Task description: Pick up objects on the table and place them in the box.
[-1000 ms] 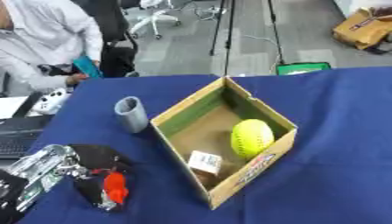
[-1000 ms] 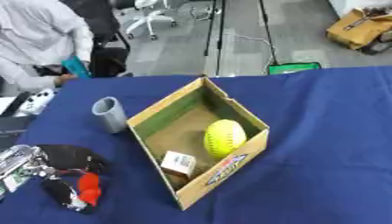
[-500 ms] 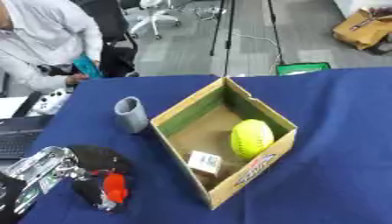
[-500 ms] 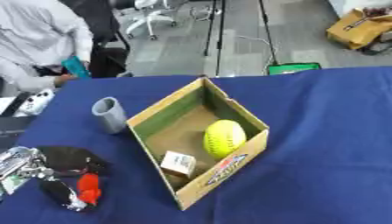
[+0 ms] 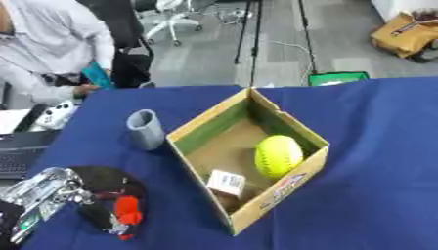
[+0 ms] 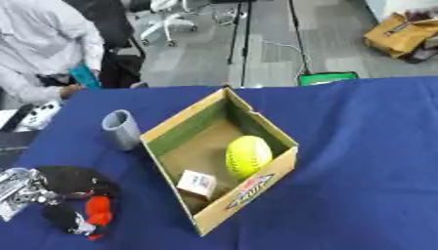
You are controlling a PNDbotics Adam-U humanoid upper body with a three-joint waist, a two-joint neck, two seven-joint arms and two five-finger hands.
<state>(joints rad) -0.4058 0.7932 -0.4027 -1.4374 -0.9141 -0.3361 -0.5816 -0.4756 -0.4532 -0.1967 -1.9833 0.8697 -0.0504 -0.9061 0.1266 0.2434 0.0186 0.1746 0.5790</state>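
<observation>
Silver and black, the robot's left hand [image 5: 47,195] sits at the lower left corner of the blue tablecloth [image 5: 376,146], with a small red object between its open black fingers; whether they touch that object yet cannot be told from either eye view. The right hand shows in neither view. Well to the right stands the open cardboard box with green inner walls [image 5: 205,128], turned corner-on to the robot, already holding a yellow-green ball [image 5: 278,156] and a small white carton [image 5: 227,182]. A short grey cylinder [image 5: 145,129] stands upright on the cloth just beside the box's left wall, not yet put away. The step in hand looks like taking up the small red object. To do it well, the fingers should close across its bulk rather than on a dangling edge, since it seems soft and irregular and may sag or slip. The lift should clear the box's near wall before moving sideways, because that wall stands between the hand and the free floor of the box. The release is best made over the bare brown bottom toward the far left corner, away from the ball, which could roll if struck. The grey cylinder is close to the path and could be tipped by a low sweep.
</observation>
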